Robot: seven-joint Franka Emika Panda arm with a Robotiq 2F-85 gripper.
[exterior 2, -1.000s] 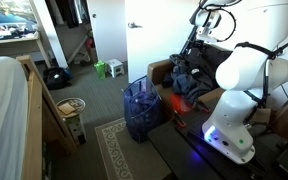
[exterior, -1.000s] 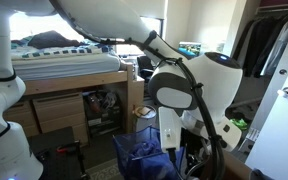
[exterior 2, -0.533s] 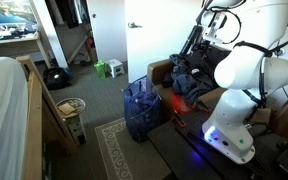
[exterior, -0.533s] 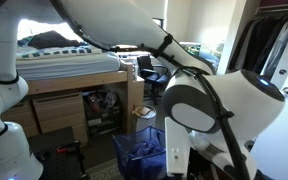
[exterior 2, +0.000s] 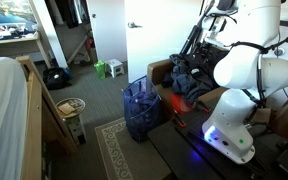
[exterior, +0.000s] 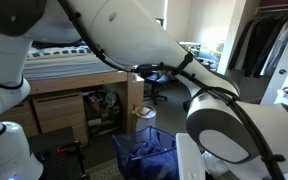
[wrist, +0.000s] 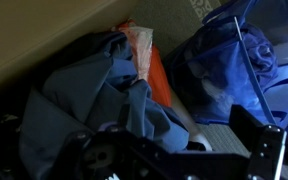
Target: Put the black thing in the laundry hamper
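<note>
The blue mesh laundry hamper stands on the floor beside a pile of clothes. It also shows in an exterior view and at the upper right of the wrist view. In the wrist view the pile is dark blue-grey cloth with an orange piece; darker cloth lies at its left edge. I cannot single out the black thing. My gripper hangs open above the pile, with nothing between its fingers. It is high over the pile in an exterior view.
My white arm fills much of an exterior view. The robot's white base stands in front of the pile. A wooden-framed bed and a small white bin lie beyond the hamper. A patterned rug covers the floor.
The arm has swung, so its links now fill more of an exterior view. The wrist has shifted slightly above the pile. The hamper and clothes have not moved.
</note>
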